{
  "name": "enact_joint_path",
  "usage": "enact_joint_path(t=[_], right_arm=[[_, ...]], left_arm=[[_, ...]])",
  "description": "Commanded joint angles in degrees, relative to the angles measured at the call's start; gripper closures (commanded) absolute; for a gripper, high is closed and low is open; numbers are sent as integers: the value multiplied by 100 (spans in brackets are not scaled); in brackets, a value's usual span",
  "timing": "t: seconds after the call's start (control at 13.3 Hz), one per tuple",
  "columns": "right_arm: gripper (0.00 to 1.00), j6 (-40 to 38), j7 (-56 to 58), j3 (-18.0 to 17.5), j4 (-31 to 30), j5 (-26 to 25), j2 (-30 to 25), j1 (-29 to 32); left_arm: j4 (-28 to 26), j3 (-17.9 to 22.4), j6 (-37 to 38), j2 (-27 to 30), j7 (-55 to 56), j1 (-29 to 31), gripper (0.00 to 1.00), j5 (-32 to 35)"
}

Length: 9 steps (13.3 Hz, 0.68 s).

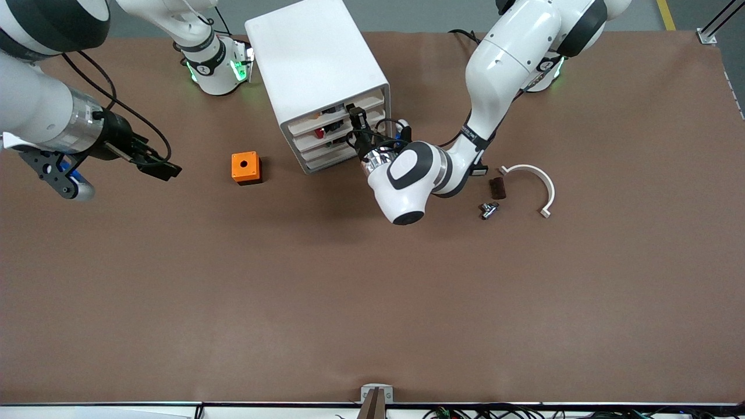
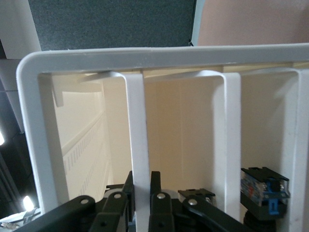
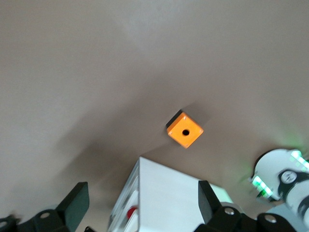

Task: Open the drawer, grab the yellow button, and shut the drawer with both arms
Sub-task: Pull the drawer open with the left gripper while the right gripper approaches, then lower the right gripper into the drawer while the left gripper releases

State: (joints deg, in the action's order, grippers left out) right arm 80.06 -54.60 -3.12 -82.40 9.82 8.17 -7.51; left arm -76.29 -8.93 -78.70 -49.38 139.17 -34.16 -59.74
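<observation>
The task had barely begun: the left claw [image 1: 356, 119] was clamped on the front of the shallow white top drawer [image 1: 334, 115] of the tall white plastic cabinet [image 1: 317, 75], unopened, the button in view, while the right claw [image 1: 163, 169] waited wide open and empty above the brown desk [image 1: 372, 291].

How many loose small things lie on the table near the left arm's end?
3: a curved white bracket, a dark brown block beside it, and a small metal part nearer the front camera. The arm may hide others.

Left gripper [image 1: 356, 124] fingers clamped together, right gripper [image 1: 163, 169] fingers spread, raised
</observation>
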Motion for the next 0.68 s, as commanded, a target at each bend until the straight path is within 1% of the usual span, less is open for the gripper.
enact_joint_path(t=[0.0,0.23,0.38,0.45,0.6], right_arm=[[0,88,-586,30,-13,213,-61,-180],[0,500,-1226,30,-48,213,-17,-558],[0,834,-1710,39,-57,213,132,-970],[0,958,-2008,39,-57,205,185,-1155],[0,1029,-2335,39,-57,178,246,-1454]], left_arm=[[61,50,39,43,-100,496,99,138],[254,58,-75,-1,-223,832,98,138],[272,58,-443,8,-346,929,96,138],[272,58,-514,8,-373,929,92,138],[272,58,-524,43,-408,946,74,138]])
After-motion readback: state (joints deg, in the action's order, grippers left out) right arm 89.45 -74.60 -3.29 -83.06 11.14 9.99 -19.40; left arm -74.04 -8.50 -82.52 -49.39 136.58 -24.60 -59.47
